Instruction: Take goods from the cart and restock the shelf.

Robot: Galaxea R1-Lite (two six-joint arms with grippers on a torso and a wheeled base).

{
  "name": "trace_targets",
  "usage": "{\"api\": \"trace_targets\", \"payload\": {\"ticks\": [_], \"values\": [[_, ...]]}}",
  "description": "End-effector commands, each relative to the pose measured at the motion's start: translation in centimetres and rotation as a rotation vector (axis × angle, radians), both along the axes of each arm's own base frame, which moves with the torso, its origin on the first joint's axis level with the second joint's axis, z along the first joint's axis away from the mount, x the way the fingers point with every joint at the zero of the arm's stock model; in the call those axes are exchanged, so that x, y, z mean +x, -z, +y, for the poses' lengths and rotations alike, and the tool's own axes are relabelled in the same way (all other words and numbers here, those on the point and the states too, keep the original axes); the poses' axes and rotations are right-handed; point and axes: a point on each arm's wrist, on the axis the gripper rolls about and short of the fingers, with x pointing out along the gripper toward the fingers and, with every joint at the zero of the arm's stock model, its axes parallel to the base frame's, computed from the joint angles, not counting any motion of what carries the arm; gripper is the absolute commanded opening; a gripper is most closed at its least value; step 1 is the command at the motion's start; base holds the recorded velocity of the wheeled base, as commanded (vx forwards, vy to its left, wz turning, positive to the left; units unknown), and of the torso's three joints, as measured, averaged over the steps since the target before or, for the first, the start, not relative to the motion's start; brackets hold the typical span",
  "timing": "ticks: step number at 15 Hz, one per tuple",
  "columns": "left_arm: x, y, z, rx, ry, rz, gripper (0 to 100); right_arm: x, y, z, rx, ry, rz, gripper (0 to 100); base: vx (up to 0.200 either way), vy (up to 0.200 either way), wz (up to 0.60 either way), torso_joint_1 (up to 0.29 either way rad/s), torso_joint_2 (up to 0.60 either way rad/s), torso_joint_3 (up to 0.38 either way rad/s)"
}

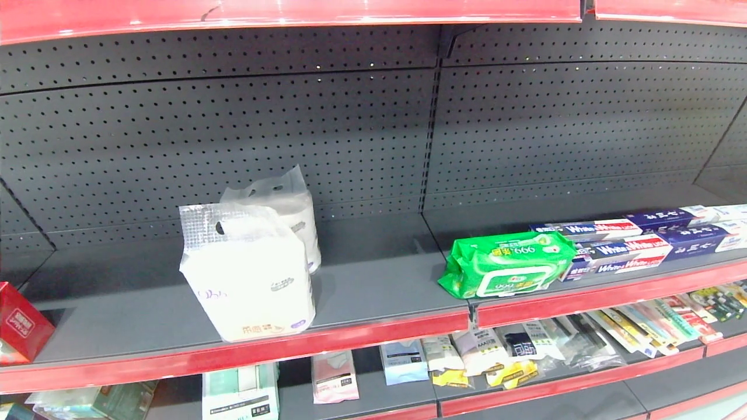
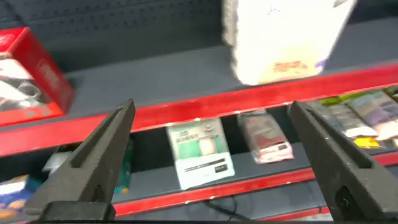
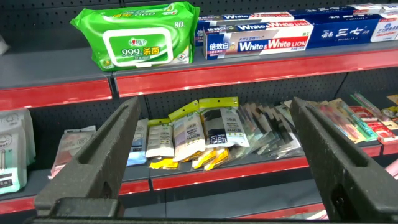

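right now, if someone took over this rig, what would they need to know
Left gripper: open, empty, in front of the shelf's red front edge, near the white tissue pack.
Right gripper: open, empty, facing the lower shelf under the green wipes pack.
On the shelf: tissue pack at the front with a roll pack behind it, wipes by the divider, toothpaste boxes to their right, a red box at far left.
Done: those goods are placed.
Left: much of the shelf is bare, so probably fetch the next item from the cart.
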Motion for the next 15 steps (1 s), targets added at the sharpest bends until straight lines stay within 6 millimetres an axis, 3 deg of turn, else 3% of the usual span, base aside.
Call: {"api": "trace_targets", "payload": {"ticks": [1, 4, 5, 7, 11, 13, 15], "values": [[-0.24, 0.48, -0.02, -0.002, 0.022, -0.029, 100, 0.00, 0.00, 0.00, 0.001, 0.000, 0.000, 100, 0.000, 0.000, 0.00, 0.000, 0.00, 0.000], [-0.27, 0.05, -0.46, -0.045, 0.216, -0.072, 100, 0.00, 0.00, 0.00, 0.001, 0.000, 0.000, 100, 0.000, 0.000, 0.00, 0.000, 0.00, 0.000], [-0.26, 0.24, -0.41, -0.015, 0.198, -0.058, 100, 0.00, 0.00, 0.00, 0.001, 0.000, 0.000, 100, 0.000, 0.000, 0.00, 0.000, 0.00, 0.000], [-0.22, 0.43, 0.16, -0.038, -0.062, -0.035, 100, -0.01, -0.04, 0.00, -0.001, 0.000, -0.001, 100, 0.000, 0.000, 0.00, 0.000, 0.00, 0.000], [-0.22, 0.48, 0.20, -0.022, -0.080, -0.035, 100, 0.00, 0.00, 0.00, -0.001, 0.001, 0.000, 100, 0.000, 0.000, 0.00, 0.000, 0.00, 0.000], [-0.27, 0.93, 0.45, -0.051, -0.198, 0.008, 100, 0.00, 0.00, 0.00, -0.001, 0.000, 0.000, 100, 0.000, 0.000, 0.00, 0.000, 0.00, 0.000], [-0.27, 0.91, 0.46, -0.064, -0.202, 0.005, 100, -0.01, -0.04, 0.00, -0.001, 0.000, -0.001, 100, 0.000, 0.000, 0.00, 0.000, 0.00, 0.000]]}}
